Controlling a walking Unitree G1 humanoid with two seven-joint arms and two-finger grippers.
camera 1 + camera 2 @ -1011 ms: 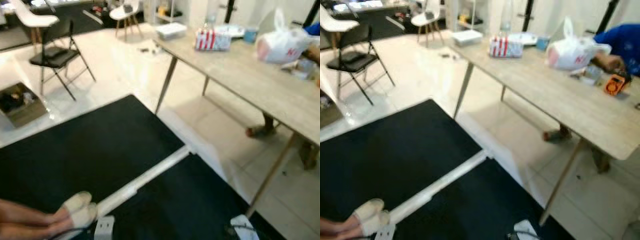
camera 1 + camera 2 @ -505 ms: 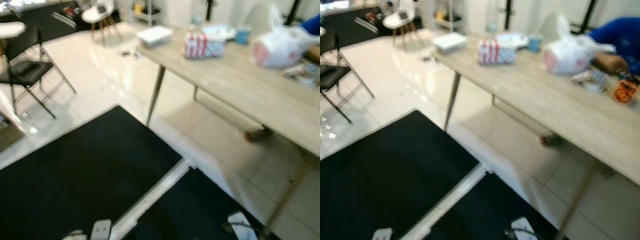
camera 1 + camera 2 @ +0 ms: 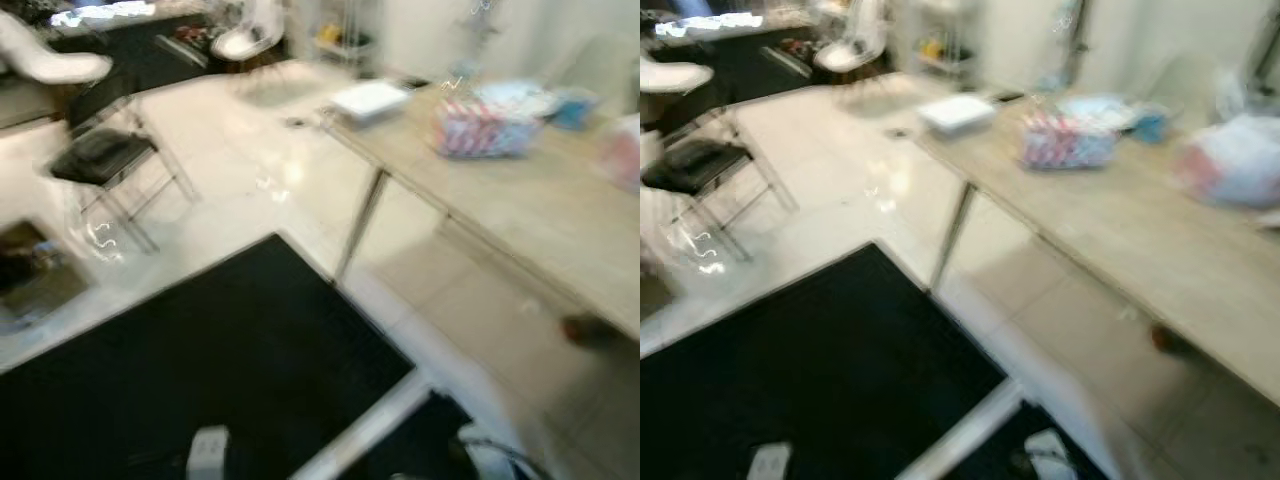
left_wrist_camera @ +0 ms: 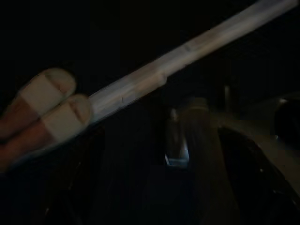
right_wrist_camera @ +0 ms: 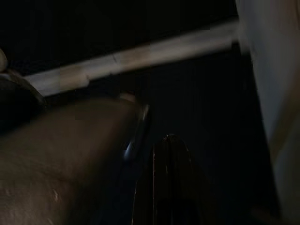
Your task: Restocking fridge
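Observation:
The picture is blurred from my own motion. Both arms hang low over a black floor mat (image 3: 220, 350). In the dark left wrist view my left gripper (image 4: 187, 140) is a dim shape above the mat, close to a person's feet in pale slippers (image 4: 51, 108). In the equally dark right wrist view my right gripper (image 5: 168, 183) hangs over the same mat. A white strip (image 3: 370, 425) divides the mat in two. Neither gripper is seen holding anything.
A long wooden table (image 3: 520, 200) runs along the right, carrying a white tray (image 3: 370, 98), a red-and-white pack (image 3: 478, 128), a blue cup (image 3: 1152, 125) and a plastic bag (image 3: 1240, 160). A black folding chair (image 3: 105, 155) and a cardboard box (image 3: 30, 275) stand at the left on pale tiles.
The whole picture has shifted and blurred, so the camera has moved: table and chair now sit further right. The person's slippered feet have left the bottom left of the head views.

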